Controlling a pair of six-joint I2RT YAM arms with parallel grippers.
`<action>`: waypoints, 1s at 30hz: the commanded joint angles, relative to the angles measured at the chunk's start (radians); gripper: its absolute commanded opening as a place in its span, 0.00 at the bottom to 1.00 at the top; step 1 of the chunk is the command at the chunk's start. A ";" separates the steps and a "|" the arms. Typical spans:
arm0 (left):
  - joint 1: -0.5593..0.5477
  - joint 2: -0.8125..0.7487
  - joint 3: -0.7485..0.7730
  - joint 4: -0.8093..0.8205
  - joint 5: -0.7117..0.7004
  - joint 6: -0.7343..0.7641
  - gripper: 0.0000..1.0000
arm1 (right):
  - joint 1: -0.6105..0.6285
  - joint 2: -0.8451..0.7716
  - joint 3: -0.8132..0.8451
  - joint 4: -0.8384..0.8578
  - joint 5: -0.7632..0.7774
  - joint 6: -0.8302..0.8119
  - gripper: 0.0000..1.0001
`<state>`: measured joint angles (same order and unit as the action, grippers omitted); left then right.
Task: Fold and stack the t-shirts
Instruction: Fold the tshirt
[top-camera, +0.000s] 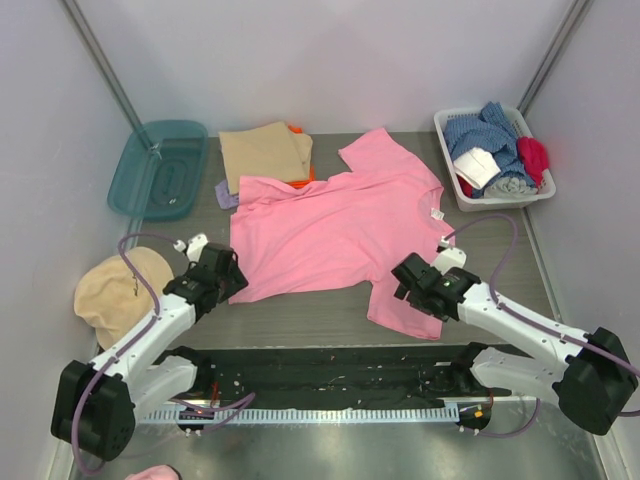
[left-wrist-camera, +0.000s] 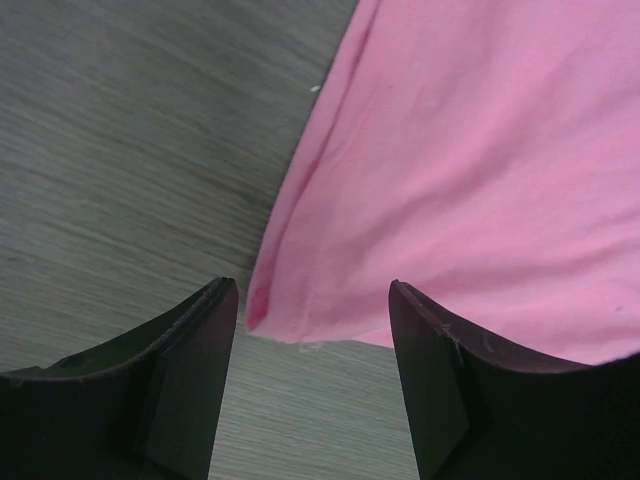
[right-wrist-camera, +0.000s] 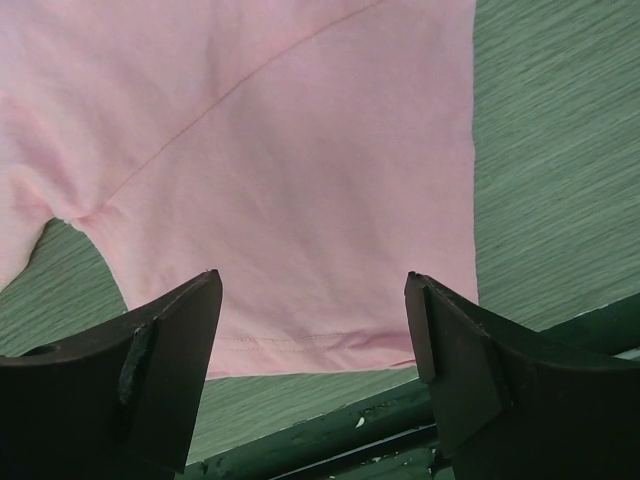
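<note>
Right now the pink t-shirt (top-camera: 330, 230) is lying spread flat and unfolded. Its long axis is running crosswise between the two arms, hem toward the left arm, collar and sleeves toward the right.

The left gripper (left-wrist-camera: 312, 300) is hovering low over the hem corner (left-wrist-camera: 275, 315). Its fingers (left-wrist-camera: 190, 380) are standing well apart with nothing pinched. The corner is sitting just ahead of the tips, in the gap and closer to the left-hand finger. The rest of the cloth is spreading away ahead and past the right-hand finger, and bare table (left-wrist-camera: 120, 150) is showing outside the left-hand one.

The right gripper (right-wrist-camera: 312, 290) is likewise gaping wide and holding nothing. The stitched edge of the near sleeve (right-wrist-camera: 300, 200) is crossing the gap just ahead of both tips, with the sleeve running forward from them.

Each arm is therefore nearest its own end of the shirt. I judge the coming pinch is depending on each edge lying between the tips rather than beside them.

A folded tan shirt (top-camera: 265, 152) is lying well beyond the pink one from both sets of fingers.
</note>
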<state>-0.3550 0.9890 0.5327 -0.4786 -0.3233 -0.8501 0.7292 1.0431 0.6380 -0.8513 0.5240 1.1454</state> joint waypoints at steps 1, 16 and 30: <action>-0.009 -0.082 -0.051 -0.051 -0.083 -0.102 0.66 | 0.006 -0.008 0.040 0.046 0.004 -0.029 0.82; -0.021 -0.075 -0.108 -0.011 -0.046 -0.150 0.51 | 0.006 -0.018 0.014 0.072 -0.018 -0.055 0.82; -0.038 -0.036 -0.134 0.041 -0.054 -0.159 0.47 | 0.007 -0.017 0.011 0.078 -0.021 -0.061 0.82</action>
<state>-0.3885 0.9314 0.4015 -0.4984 -0.3660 -0.9939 0.7296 1.0424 0.6418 -0.7895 0.4911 1.0927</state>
